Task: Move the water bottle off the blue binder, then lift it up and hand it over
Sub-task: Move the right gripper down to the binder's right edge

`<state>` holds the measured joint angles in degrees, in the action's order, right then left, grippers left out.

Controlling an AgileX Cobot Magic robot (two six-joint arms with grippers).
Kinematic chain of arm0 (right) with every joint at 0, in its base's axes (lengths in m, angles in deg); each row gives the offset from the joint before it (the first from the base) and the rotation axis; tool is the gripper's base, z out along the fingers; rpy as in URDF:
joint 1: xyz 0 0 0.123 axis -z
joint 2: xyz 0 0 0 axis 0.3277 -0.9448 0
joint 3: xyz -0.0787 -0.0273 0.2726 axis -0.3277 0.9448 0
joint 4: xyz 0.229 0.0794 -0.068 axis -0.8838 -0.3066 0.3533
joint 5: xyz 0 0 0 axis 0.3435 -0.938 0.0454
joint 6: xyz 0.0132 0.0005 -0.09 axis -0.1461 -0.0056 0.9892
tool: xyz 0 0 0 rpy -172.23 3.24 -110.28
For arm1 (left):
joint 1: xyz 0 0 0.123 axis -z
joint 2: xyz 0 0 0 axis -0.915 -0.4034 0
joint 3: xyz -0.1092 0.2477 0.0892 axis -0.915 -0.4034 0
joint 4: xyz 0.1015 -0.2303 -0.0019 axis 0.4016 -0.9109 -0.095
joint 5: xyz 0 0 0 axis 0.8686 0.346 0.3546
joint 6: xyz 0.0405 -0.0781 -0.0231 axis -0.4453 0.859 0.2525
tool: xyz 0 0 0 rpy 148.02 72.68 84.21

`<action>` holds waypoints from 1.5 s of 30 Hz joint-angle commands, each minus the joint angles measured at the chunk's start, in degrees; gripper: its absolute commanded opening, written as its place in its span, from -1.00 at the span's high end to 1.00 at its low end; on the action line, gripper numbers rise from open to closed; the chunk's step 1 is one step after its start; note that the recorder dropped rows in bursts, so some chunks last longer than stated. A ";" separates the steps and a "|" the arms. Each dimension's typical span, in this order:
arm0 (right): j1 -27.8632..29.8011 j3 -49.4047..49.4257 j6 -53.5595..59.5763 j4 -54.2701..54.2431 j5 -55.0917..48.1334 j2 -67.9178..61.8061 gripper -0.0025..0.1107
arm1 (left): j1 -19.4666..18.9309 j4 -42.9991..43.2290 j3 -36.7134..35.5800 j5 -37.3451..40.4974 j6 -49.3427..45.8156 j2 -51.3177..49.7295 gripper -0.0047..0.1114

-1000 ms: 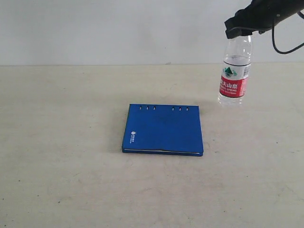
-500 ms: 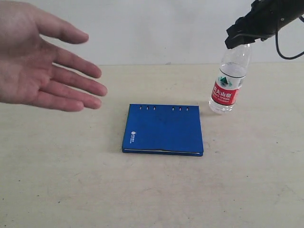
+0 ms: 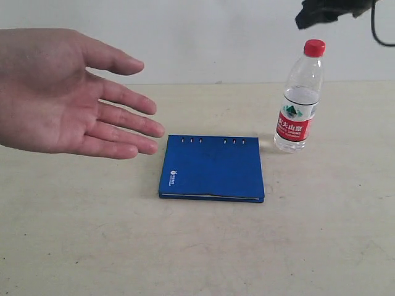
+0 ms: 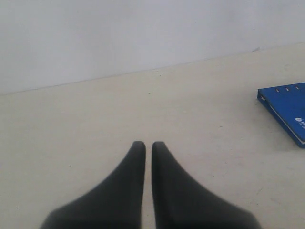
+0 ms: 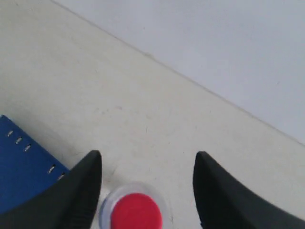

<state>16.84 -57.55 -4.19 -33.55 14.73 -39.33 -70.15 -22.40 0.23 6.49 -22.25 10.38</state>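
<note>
The water bottle (image 3: 299, 98) stands upright on the table just right of the blue binder (image 3: 213, 168), off it. My right gripper (image 3: 316, 13) hovers open above the bottle, clear of its red cap (image 5: 135, 211). In the right wrist view the cap shows between the spread fingers (image 5: 78, 191), and a corner of the binder (image 5: 24, 162) is visible. My left gripper (image 4: 145, 145) is shut over bare table, holding nothing, with a corner of the binder (image 4: 288, 107) off to one side. The left gripper does not show in the exterior view.
A person's open hand (image 3: 68, 98) reaches in, palm up, above the table left of the binder. The beige table (image 3: 197, 246) meets a pale wall (image 3: 185, 37) behind.
My right gripper has let go of the bottle and risen; the bottle now stands free on the table. The person's hand has come in from the left and moved further in.
</note>
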 commanded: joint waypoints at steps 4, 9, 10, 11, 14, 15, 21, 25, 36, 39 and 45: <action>0.02 -3.01 -0.54 -10.03 -18.57 10.87 0.07 | 0.37 -0.22 -0.22 -0.48 -0.41 0.06 0.84; -14.66 2.06 -1.35 -7.78 -23.40 12.47 0.07 | 0.37 -0.22 -0.22 -0.48 -0.41 0.06 0.84; -16.64 3.55 -0.45 -6.48 -23.40 12.05 0.07 | 0.37 -0.22 -0.22 -0.48 -0.41 0.06 0.84; -20.82 7.05 -0.05 -4.10 -23.40 11.78 0.07 | 0.37 -0.22 -0.22 -0.48 -0.41 0.06 0.84; -27.01 17.44 -0.15 -2.85 -19.57 11.78 0.12 | 0.37 -0.22 -0.22 -0.48 -0.41 0.06 0.84; -27.92 20.62 -0.15 -2.85 -17.61 11.78 0.22 | 0.37 -0.22 -0.22 -0.48 -0.41 0.06 0.84; -29.28 40.62 -7.53 -3.18 -0.79 11.78 0.96 | 0.50 -8.29 -0.22 -13.46 6.03 0.06 0.84; -29.14 46.99 -8.29 -3.18 -0.75 11.78 0.96 | 0.50 -23.27 -0.22 -21.11 19.46 0.06 0.84; -6.42 51.15 7.41 -33.26 -14.26 11.78 0.96 | 0.50 -27.76 -0.22 -10.97 50.44 0.06 0.84; -0.10 51.15 13.27 -39.61 -21.10 11.78 0.96 | 0.50 -27.53 -0.22 -4.67 45.84 0.06 0.84; 0.08 51.24 15.05 -35.46 -20.28 11.78 0.77 | 0.50 -27.78 -0.22 2.65 44.54 0.06 0.84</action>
<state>17.09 -6.62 9.17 -70.51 -4.73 -27.66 -70.15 -50.00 0.23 6.46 23.10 10.38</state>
